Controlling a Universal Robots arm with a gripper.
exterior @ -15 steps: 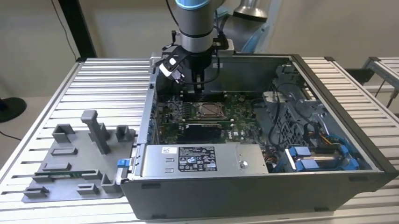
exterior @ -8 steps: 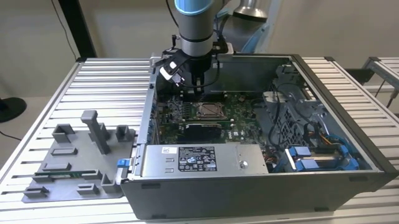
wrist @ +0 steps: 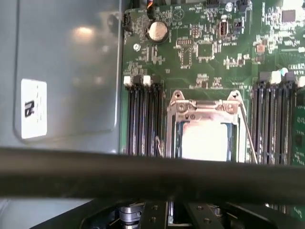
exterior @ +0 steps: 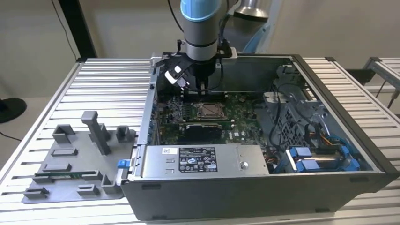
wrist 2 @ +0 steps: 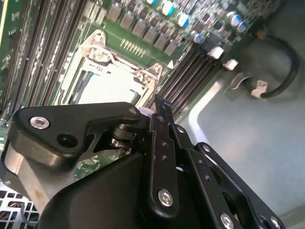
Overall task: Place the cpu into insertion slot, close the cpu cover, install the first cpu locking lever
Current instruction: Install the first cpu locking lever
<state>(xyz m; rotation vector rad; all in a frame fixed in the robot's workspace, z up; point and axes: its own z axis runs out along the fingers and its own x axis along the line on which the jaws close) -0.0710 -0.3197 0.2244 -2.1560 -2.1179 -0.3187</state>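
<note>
CPU is seen seated in the insertion slot on the green motherboard, framed by the lowered cpu cover, while the gripper is held close above it, pressed together and empty.

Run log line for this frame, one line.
silvery-grey square chip: seated | thin silvery metal frame: down over chip | hand: hovering near frame
</note>
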